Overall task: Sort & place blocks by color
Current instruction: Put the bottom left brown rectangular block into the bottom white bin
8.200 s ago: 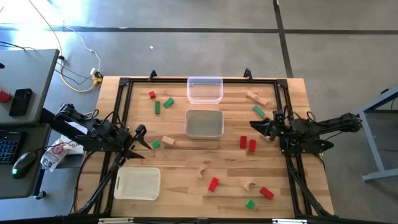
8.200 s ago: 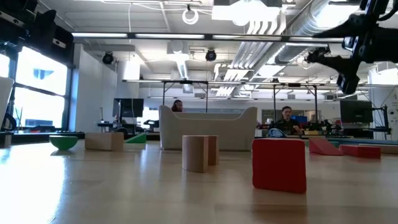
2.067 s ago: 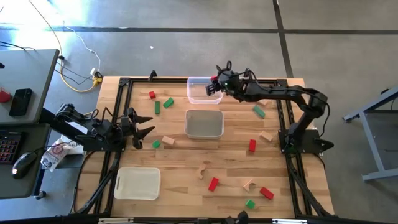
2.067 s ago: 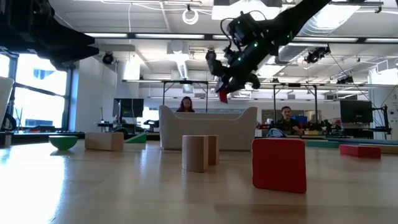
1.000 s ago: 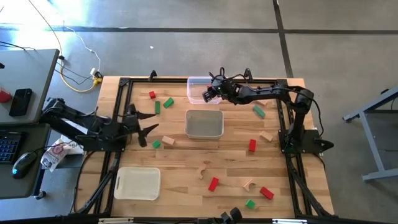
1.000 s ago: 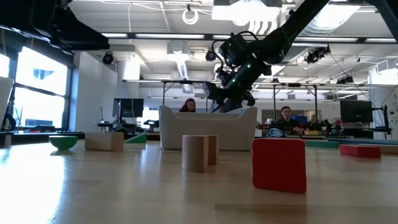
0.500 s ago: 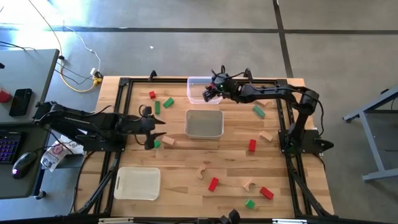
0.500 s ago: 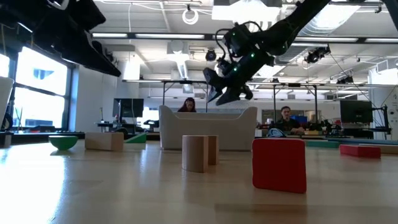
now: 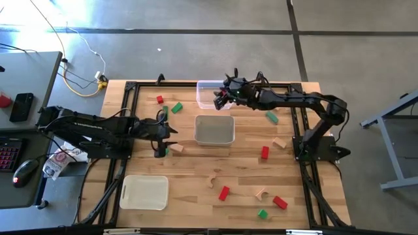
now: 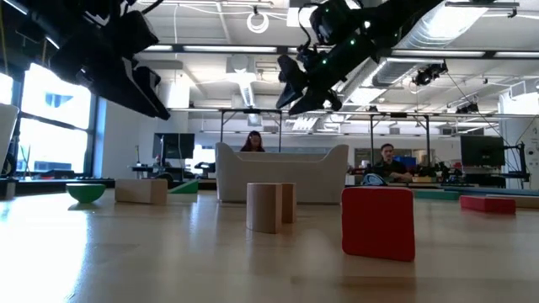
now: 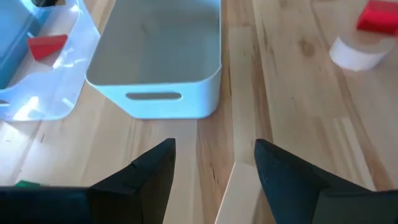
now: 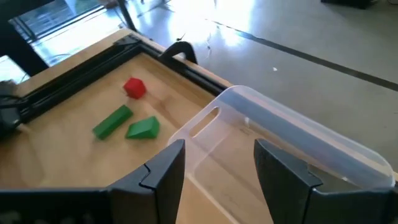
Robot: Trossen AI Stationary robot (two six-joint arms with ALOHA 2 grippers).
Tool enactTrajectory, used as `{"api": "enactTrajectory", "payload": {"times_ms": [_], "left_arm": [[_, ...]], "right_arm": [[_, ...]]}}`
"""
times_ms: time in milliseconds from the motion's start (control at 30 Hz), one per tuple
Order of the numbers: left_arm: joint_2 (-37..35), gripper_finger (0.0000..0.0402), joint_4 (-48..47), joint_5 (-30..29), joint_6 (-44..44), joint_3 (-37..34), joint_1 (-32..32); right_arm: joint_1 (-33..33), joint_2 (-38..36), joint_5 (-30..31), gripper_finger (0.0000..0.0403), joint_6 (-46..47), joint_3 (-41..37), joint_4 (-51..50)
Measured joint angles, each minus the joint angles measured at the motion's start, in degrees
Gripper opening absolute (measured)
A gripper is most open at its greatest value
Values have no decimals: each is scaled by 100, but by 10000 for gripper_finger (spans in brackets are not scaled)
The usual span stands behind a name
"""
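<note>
My left gripper (image 9: pixel 166 139) is open, low over the table beside the white tray (image 9: pixel 214 129). A light wood block (image 11: pixel 236 190) lies flat just ahead of it between the finger lines, with a green block (image 9: pixel 164 151) beside it. My right gripper (image 9: pixel 219 98) is open and empty, raised above the clear tray (image 12: pixel 280 146). A red block (image 11: pixel 46 45) lies in that clear tray. A red cube (image 12: pixel 134 87), a green bar (image 12: pixel 112 121) and a green wedge (image 12: pixel 143 129) lie on the table left of the clear tray.
More blocks are scattered on the right and near half: red (image 9: pixel 264 152), wood (image 9: pixel 279 142), green (image 9: pixel 272 117), red (image 9: pixel 224 192), wood (image 9: pixel 260 193), green (image 9: pixel 262 213). A flat white tray (image 9: pixel 144 192) lies near the left near corner. A black frame (image 9: pixel 130 88) rims the table.
My left arm has reached from the table's left edge toward the middle, bringing its open gripper up to the wood and green blocks beside the white tray. My right gripper has moved from the table's right side to above the clear tray, staying open.
</note>
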Motion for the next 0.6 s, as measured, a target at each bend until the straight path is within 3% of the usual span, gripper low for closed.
{"api": "enactTrajectory", "payload": {"times_ms": [300, 600], "left_arm": [[602, 244, -16, 200, 56, 60, 2], [1330, 244, 17, 243, 50, 60, 0]], "right_arm": [[395, -251, 2, 179, 12, 0, -298], [733, -296, 2, 179, 10, 0, -368]]}}
